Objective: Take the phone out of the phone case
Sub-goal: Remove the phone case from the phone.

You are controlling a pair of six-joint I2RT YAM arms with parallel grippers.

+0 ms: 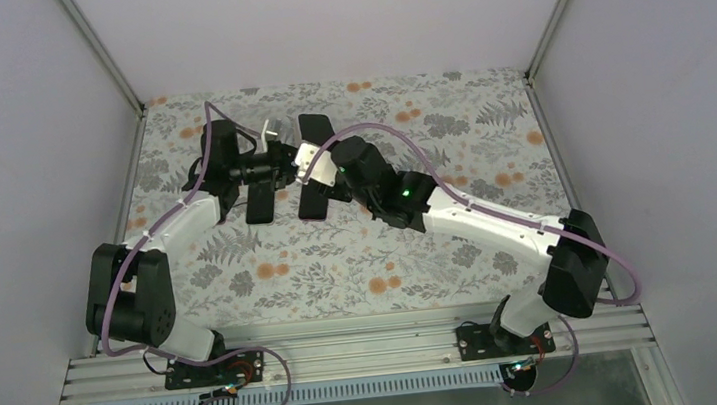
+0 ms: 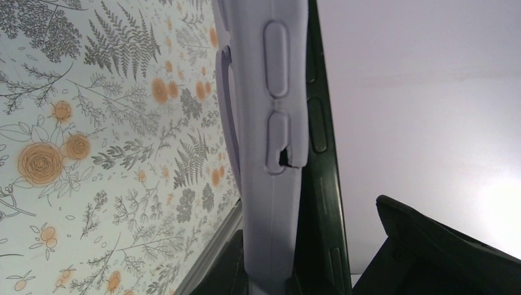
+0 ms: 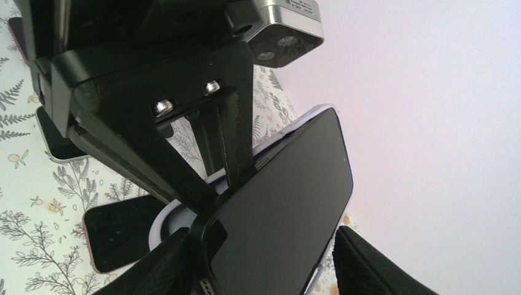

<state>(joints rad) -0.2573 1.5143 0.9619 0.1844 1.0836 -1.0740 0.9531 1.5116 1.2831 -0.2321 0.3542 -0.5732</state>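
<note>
The phone case (image 2: 270,153) is pale lavender and stands on edge, its side button covers facing the left wrist camera. My left gripper (image 2: 270,284) is shut on its lower part. The dark phone (image 2: 319,184) has come partly away from the case along one long side. In the right wrist view the phone's black screen (image 3: 282,209) fills the middle, with the case rim (image 3: 161,218) curling behind it. My right gripper (image 3: 261,264) is closing across the phone's width. From above, both grippers (image 1: 282,160) (image 1: 316,167) meet over the back of the table, the left one holding the case (image 1: 306,156) in the air.
Three other dark phones lie on the floral cloth: one mostly hidden under the left gripper and two just in front (image 1: 260,203) (image 1: 312,202). Metal frame rails (image 1: 543,133) run along both sides of the cloth. The left arm's black mount (image 3: 153,92) looms close in the right wrist view.
</note>
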